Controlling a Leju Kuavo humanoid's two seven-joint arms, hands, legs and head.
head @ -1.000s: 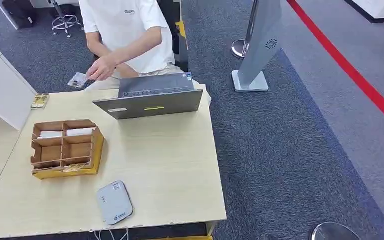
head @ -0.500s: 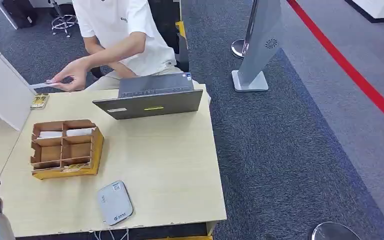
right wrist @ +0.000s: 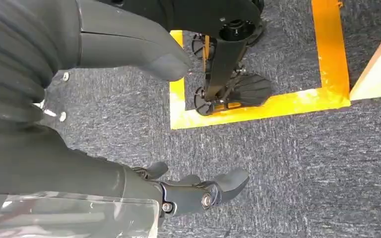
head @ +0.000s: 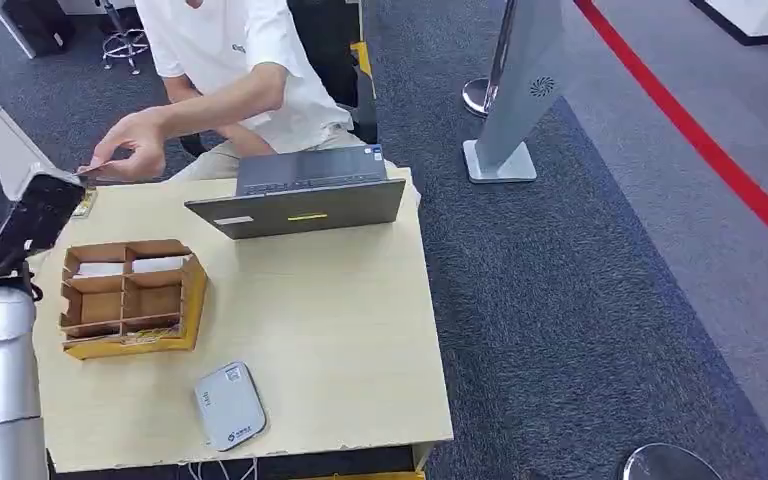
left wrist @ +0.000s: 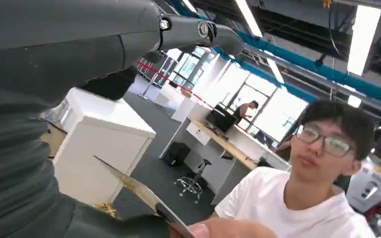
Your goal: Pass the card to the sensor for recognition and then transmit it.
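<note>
Left hand (head: 35, 205) now raised beside person's offered card (head: 95, 170).

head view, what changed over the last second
The left robot hand came up at the table's left edge, toward the person's hand. That hand swung the card from over the table's far edge out to meet it. Whether the robot hand holds the card yet is unclear. The laptop, cardboard organizer and grey sensor stayed put.
</note>
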